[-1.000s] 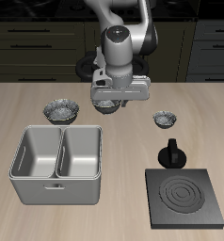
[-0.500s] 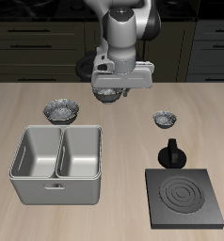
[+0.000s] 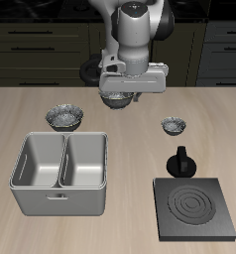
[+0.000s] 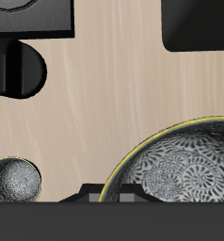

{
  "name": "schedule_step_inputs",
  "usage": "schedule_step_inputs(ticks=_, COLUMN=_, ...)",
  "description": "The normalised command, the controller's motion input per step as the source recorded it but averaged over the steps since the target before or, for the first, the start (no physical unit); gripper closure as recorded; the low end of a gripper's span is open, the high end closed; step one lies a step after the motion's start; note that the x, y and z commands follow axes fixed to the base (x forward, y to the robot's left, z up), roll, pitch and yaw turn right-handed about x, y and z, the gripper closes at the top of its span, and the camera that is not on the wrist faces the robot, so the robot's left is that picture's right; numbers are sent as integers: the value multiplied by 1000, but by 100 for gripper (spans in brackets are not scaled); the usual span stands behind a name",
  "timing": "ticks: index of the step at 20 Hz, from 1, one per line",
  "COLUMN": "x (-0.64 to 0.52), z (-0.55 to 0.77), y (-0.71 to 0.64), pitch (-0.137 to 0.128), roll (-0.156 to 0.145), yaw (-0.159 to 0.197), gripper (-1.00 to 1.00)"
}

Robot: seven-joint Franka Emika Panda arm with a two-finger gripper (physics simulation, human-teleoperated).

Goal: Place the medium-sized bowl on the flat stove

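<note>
Holding the medium-sized bowl [image 4: 184, 160] off the table, the gripper [image 3: 116, 102] sits at the table's far side. The flat stove [image 3: 195, 209] lies well apart, toward the near edge.

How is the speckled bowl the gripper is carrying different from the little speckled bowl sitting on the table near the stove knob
The bowl in the gripper looks wider than the small bowl near the knob. The carried bowl hangs above the table, partly hidden by the gripper; the small bowl rests on the table in full view, closer to the flat stove. Both are round, upright, grey-and-white speckled.
</note>
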Motion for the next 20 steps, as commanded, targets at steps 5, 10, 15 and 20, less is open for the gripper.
schedule_step_inputs(ticks=5, x=252, z=89, y=236, pitch=-1, roll=7, yaw=12, gripper=100)
schedule_step_inputs(ticks=10, x=259, z=126, y=495, pitch=2, roll=48, yaw=12, gripper=100)
schedule_step_inputs(ticks=15, x=233, z=71, y=370, pitch=13, roll=27, yaw=8, gripper=100)
schedule_step_inputs(ticks=20, x=249, z=100, y=223, pitch=-2, roll=15, yaw=35, gripper=100)
